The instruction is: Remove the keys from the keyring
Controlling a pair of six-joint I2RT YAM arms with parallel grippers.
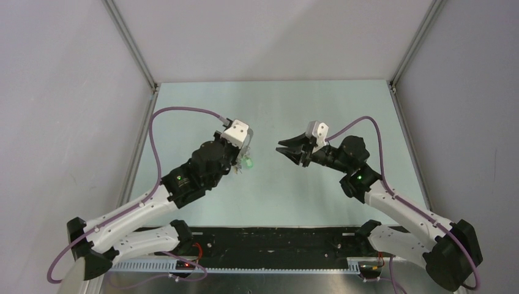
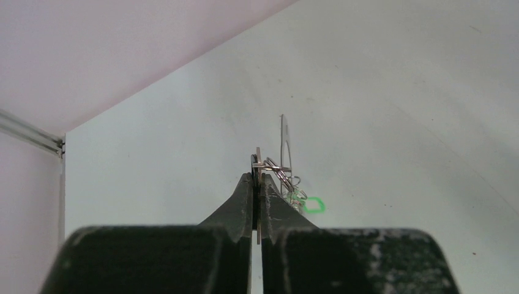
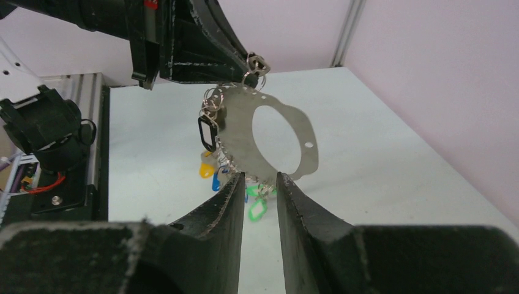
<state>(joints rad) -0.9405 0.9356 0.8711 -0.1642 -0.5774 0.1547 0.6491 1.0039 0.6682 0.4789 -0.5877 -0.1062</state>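
Note:
My left gripper (image 2: pixel 257 174) hangs above the table, shut on a thin flat key (image 2: pixel 259 160) at the top of the bunch. Small split rings link that key to the keyring (image 3: pixel 245 128), a flat silver plate with a big hole that hangs below the left fingers (image 3: pixel 208 49). In the left wrist view the keyring (image 2: pixel 284 141) shows edge on. Black (image 3: pixel 207 131), yellow (image 3: pixel 205 169), blue (image 3: pixel 215 180) and green (image 3: pixel 257 210) tags dangle from it. My right gripper (image 3: pixel 260 177) faces the keyring's lower edge from a short way off, open, with nothing between its fingers.
The pale green table (image 1: pixel 318 110) is boxed in by white walls with metal corner posts (image 1: pixel 131 43). A black strip with cabling (image 1: pixel 275 242) runs along the near edge between the arm bases. In the top view the green tag (image 1: pixel 248 163) hangs between the two grippers.

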